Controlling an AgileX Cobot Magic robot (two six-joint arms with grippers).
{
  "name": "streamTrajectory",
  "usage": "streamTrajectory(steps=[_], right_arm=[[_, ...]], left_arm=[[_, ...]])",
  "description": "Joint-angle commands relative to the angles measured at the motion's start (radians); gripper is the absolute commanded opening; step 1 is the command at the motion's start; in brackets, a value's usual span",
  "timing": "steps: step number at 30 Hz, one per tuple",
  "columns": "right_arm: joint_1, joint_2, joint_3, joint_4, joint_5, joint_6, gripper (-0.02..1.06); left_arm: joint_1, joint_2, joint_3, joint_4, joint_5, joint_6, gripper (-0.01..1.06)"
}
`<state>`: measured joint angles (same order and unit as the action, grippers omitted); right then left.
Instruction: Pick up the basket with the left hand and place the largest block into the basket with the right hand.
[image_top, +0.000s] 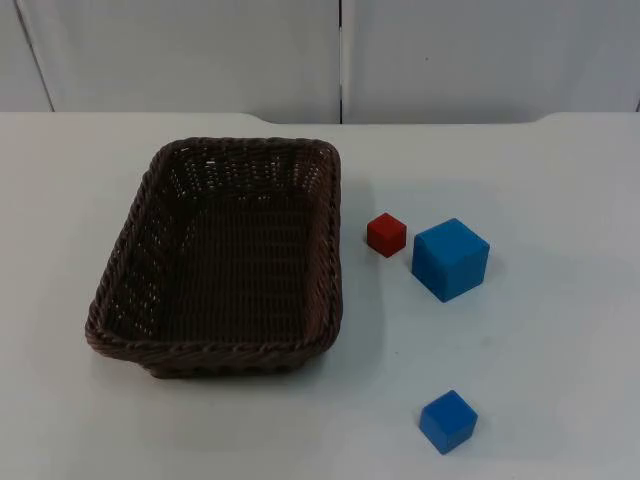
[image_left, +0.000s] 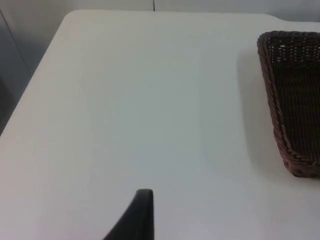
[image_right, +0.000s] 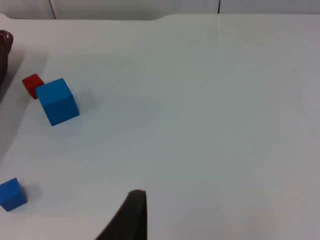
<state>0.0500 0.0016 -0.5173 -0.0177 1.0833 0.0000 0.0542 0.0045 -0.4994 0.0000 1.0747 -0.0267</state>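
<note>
Nothing is picked up yet: the basket (image_top: 225, 262) sits on the table, the big blue block (image_top: 450, 259) at its 3 o'clock, so my left gripper (image_left: 137, 215), fingers I cannot tell, must reach the rim first

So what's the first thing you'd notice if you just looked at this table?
The big dark brown woven basket grabs the eye first, sitting empty on the left half of the white table. To its right, a large blue cube stands beside a small red cube, and a smaller blue cube sits alone nearer the front edge.
</note>
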Motion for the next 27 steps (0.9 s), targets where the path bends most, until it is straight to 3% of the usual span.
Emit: streamTrajectory(steps=[1, 7, 27], right_arm=[[-0.008, -0.002, 0.002, -0.005, -0.004, -0.007, 1.05], [-0.008, -0.002, 0.002, -0.005, -0.004, -0.007, 1.05], [-0.008, -0.002, 0.002, -0.005, -0.004, -0.009, 1.05]], left_arm=[[0.004, -0.005, 0.005, 0.007, -0.002, -0.004, 1.02], [0.004, -0.005, -0.012, 0.007, -0.026, -0.004, 0.96], [0.004, 0.087, -0.037, -0.067, -0.193, -0.001, 0.96]])
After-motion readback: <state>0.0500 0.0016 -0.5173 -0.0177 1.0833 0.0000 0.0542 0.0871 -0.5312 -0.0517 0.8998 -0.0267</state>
